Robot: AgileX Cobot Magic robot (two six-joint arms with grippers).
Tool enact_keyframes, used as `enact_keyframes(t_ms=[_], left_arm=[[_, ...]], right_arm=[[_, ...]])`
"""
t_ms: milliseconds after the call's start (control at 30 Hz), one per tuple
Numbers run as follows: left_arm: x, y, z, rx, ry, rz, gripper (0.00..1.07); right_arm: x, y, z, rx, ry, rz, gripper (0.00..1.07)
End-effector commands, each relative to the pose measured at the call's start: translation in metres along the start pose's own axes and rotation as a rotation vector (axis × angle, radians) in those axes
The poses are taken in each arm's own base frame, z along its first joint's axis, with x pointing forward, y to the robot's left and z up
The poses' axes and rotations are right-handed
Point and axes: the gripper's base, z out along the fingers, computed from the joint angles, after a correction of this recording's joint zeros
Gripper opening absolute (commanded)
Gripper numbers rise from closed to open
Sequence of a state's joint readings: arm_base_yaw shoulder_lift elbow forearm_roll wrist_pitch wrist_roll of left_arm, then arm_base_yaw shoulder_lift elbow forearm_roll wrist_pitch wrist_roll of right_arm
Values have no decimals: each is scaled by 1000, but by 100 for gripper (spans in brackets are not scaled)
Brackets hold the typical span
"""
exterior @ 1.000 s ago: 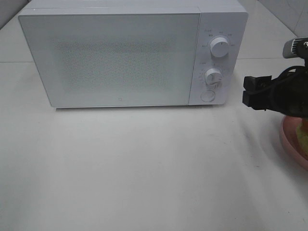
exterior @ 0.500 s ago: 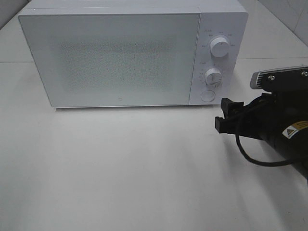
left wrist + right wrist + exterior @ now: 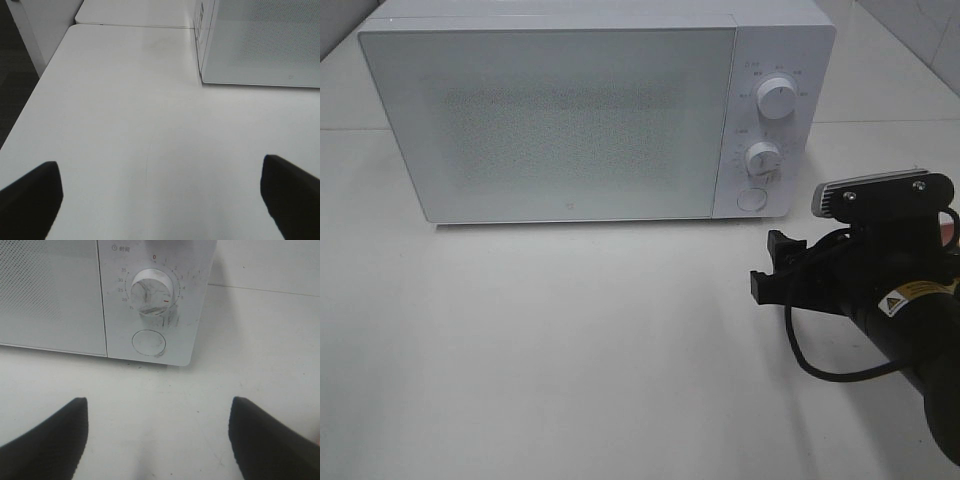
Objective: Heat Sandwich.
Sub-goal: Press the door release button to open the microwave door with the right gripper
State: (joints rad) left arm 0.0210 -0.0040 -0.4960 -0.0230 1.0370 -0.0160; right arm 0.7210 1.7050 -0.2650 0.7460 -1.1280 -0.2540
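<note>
Right hand (image 3: 767, 263) has come in from the right edge, down and toward centre vs 1 s ago. Most of that shift was in the first half sec. It now hovers over the desk (image 3: 570, 350), just in front of the microwave's (image 3: 560, 120) right front corner.

L to R:
- Left hand (image 3: 160, 200): only in its own wrist cam. Jaws wide apart, bare desk between, nothing held, fingertips cut off by frame edge.
- Microwave: unmoved. Door (image 3: 550, 120) shut and frosted, can't see inside.
- Panel: upper knob (image 3: 777, 98), lower knob (image 3: 763, 158), round button (image 3: 752, 199). Dial marks unreadable from overhead. Right wrist cam shows the lower knob smudged.
- Right hand: jaws wide apart, empty, desk visible between fingers.
- Right arm (image 3: 910, 300): cut off at right and bottom edges, cable (image 3: 820, 365) looping under it.
- Sandwich: not visible in any view. The arm now covers the right-edge spot where the pink plate showed 1 s ago. Heading and long axis: can't tell.
</note>
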Motion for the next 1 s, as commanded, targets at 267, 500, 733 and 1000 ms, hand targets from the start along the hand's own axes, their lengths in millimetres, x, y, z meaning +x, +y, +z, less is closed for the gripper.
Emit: enact_keyframes(t_ms=[267, 500, 733, 1000], left_arm=[[1, 0, -3, 0, -21, -2, 101], [1, 0, -3, 0, -21, -2, 101], [1, 0, -3, 0, -21, -2, 101], [1, 0, -3, 0, -21, -2, 101]], right_arm=[[-2, 1, -1, -5, -17, 253, 76], [-2, 1, -1, -9, -16, 686, 76], [-1, 1, -1, -11, -10, 1052, 76], [-1, 1, -1, -12, -6, 1394, 75]])
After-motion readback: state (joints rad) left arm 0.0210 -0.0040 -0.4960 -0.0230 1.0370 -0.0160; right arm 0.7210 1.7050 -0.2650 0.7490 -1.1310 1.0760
